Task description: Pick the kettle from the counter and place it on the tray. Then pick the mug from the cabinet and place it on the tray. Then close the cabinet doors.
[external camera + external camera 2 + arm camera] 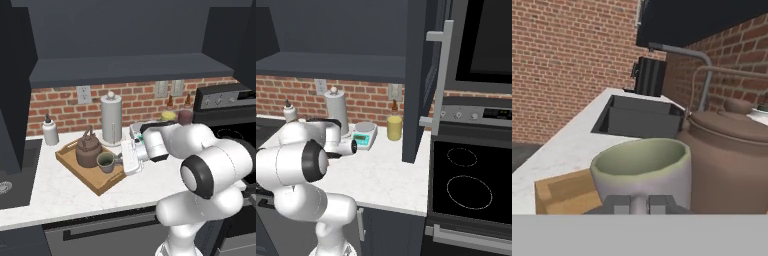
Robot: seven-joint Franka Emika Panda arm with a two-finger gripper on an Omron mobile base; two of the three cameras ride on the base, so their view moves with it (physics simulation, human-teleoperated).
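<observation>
Left base view: white arm in front, gripper (119,159) closed on the mug's handle; mug (106,161) sits on the tray (69,162) just beside the kettle (88,149), near the counter (60,192) edge. Right base view: one open cabinet door (418,80) juts over bare counter, yellow canister (394,127) behind it. Hand view: mug and kettle close together, sink (639,119) beyond.

A red brick backsplash wall (70,107) with white grouting runs behind the worktop, carrying pale rectangular wall sockets (84,94). A recessed dark grey sink basin (639,117) sits at the far left under a curved silver tap (687,62). On the right stands a black glass-top stove (471,185), its silver control panel (476,114) behind.
</observation>
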